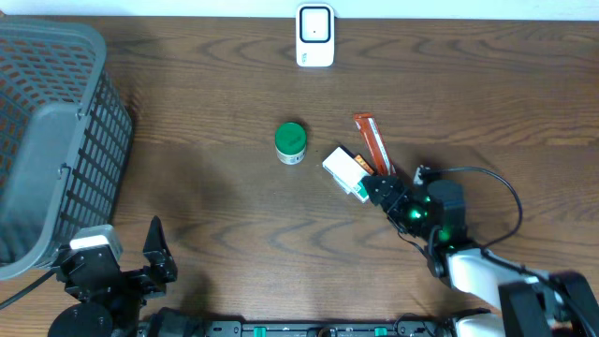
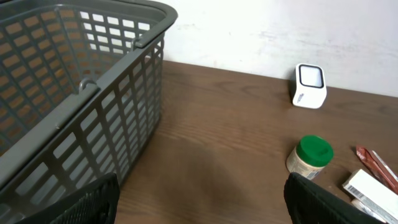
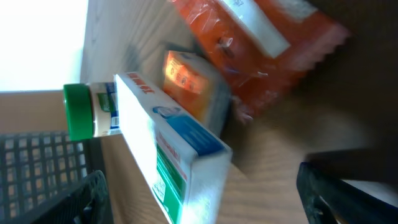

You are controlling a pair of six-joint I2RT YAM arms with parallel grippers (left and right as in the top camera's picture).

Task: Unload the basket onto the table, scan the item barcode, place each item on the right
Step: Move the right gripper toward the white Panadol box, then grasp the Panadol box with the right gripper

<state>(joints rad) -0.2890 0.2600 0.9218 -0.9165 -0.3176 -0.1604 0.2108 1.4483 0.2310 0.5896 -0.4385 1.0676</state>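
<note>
Left of the jar, well apart from it: grey mesh basket [image 1: 56, 140] on the table [image 1: 215, 215]. I see nothing in it from overhead or from the left wrist view, though its floor shows only in part. It is the only open container out.

Nearer me than the jar and to its left, close by the basket: my left hand [image 2: 202, 186], released, fingers wide, nothing between them.

Jar [image 1: 291, 143] itself: green lid on, upright, contents hidden. Well apart from both hands.

Beyond the jar, slightly right: white scanner [image 1: 314, 36], standing alone, nothing held before its window.

Just right of the jar: white box [image 1: 345, 171] with green and blue print, lying on the table. I take it as the item to scan. An orange packet [image 1: 372, 140] lies right beside it; I cannot tell whether they touch.

Right of the jar, past the box: my right hand [image 3: 199, 180], released, fingers spread either side of the box's end, not clamped on it as far as I can see.

Progress, my judgement: early. The box is not lifted, a barcode is visible on it, and nothing has been presented to the scanner. Left to do: grasp, lift, turn the barcode to the window, hold for the read.
</note>
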